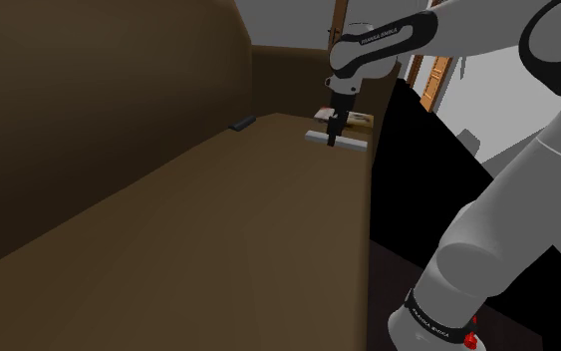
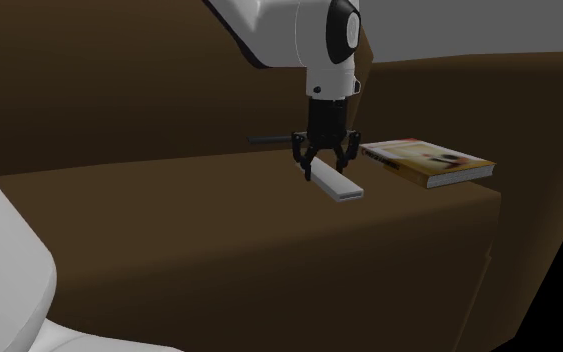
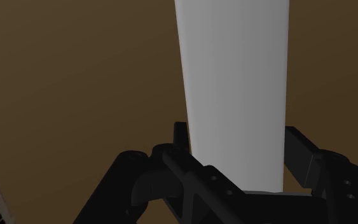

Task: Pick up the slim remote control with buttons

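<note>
The slim remote (image 2: 337, 185) is drawn as a plain light grey slab without visible buttons. It is on the brown sofa seat (image 2: 169, 210), near the seat's front edge. My black gripper (image 2: 326, 168) points straight down over the remote's end nearest the backrest. In the wrist view the remote (image 3: 234, 76) runs away from the gripper (image 3: 234, 137), and the fingers stand either side of its long edges, the gripper still open around it. In the shoulder view the gripper (image 1: 333, 133) stands on the remote (image 1: 338, 141) at the far end of the seat. Whether the remote has left the cushion I cannot tell.
A thin book (image 2: 429, 163) lies flat on the seat just beyond the remote, seen too in the shoulder view (image 1: 353, 119). A small dark bar (image 1: 240, 124) rests against the sofa backrest (image 1: 89, 110). A black area (image 1: 418, 179) lies past the seat's edge.
</note>
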